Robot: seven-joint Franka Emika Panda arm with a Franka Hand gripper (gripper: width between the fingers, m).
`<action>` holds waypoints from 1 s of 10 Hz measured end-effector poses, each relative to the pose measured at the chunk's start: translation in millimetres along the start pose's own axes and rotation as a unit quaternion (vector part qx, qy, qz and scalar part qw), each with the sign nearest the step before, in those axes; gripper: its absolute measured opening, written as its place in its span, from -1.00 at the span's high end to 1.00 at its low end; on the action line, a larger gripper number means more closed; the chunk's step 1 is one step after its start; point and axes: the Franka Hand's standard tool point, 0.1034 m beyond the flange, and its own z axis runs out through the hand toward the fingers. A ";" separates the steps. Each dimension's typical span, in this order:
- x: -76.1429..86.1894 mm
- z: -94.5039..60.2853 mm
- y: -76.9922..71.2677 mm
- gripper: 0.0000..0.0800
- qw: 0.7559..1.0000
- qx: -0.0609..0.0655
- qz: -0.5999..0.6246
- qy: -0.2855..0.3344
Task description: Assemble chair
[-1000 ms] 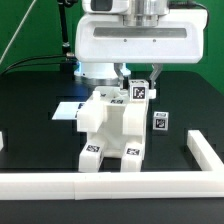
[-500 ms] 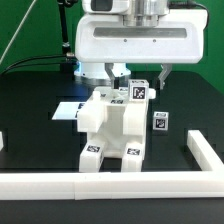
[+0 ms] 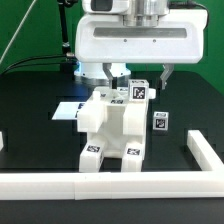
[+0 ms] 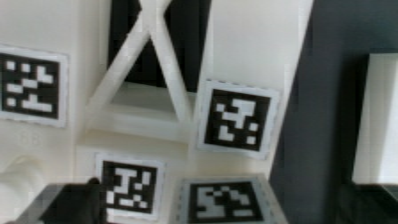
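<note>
The white chair (image 3: 110, 125) lies on its back in the middle of the black worktop (image 3: 40, 140). It is blocky and has small black-and-white square tags low on its front. One more tag sits on its top part (image 3: 140, 92). The end effector (image 3: 141, 74) hangs right above the chair. Its two dark fingers (image 3: 163, 72) are spread wide, one on each side of the chair's top part. They hold nothing, and there looks to be a small gap between each finger and the chair. The arm's big white body (image 3: 135, 40) is above the chair too. A small white block (image 3: 159, 122) with a tag sits just beside the chair, on the exterior view's right. I cannot tell if it is joined to the chair. The marker board (image 3: 66, 111) lies flat behind the chair, on the exterior view's left. A long low white rail (image 3: 100, 186) runs in front of the chair, and it turns a corner and goes back past the chair on the exterior view's right. A green wall (image 3: 30, 30) is far behind the chair. In the wrist view the chair (image 4: 240, 70) is very close and blurry, with white bars and a few tags showing.
</note>
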 end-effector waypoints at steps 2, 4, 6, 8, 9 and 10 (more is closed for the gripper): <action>9.9 -3.7 1.2 -0.62 1.000 -0.001 -0.007 0.013; 11.8 -0.9 -2.5 -0.62 1.000 -0.002 0.000 0.014; 11.8 -0.6 -1.4 -0.29 1.000 -0.002 0.000 0.014; 11.7 -0.2 -1.4 0.06 1.000 -0.003 0.000 0.014; 11.7 -0.2 -1.3 0.29 1.000 -0.003 0.000 0.014; 11.7 -0.2 -1.3 0.29 1.000 -0.003 0.000 0.014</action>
